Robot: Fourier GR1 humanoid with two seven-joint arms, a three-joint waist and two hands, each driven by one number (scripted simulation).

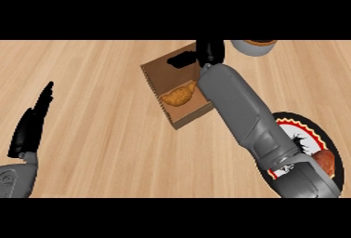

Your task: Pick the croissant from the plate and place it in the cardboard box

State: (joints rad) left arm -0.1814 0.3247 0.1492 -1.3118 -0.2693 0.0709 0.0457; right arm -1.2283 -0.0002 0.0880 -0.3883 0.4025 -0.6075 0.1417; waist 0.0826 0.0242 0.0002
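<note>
No legible writing anywhere; the plate (310,126), black-rimmed with red and yellow scalloped trim on white, bears only a dark blotchy motif. Croissant (179,96): golden-brown, ridged, curved, lying inside the open cardboard box (186,118) on the wooden worktop (103,139). Right robot hand (205,53) over the box's far end, fingers released and clear of the croissant. Left robot hand (33,121) at the left edge, open, fingers straight. Brown rounded item (328,161) on the plate. Grey bowl (254,46) at the top edge.
</note>
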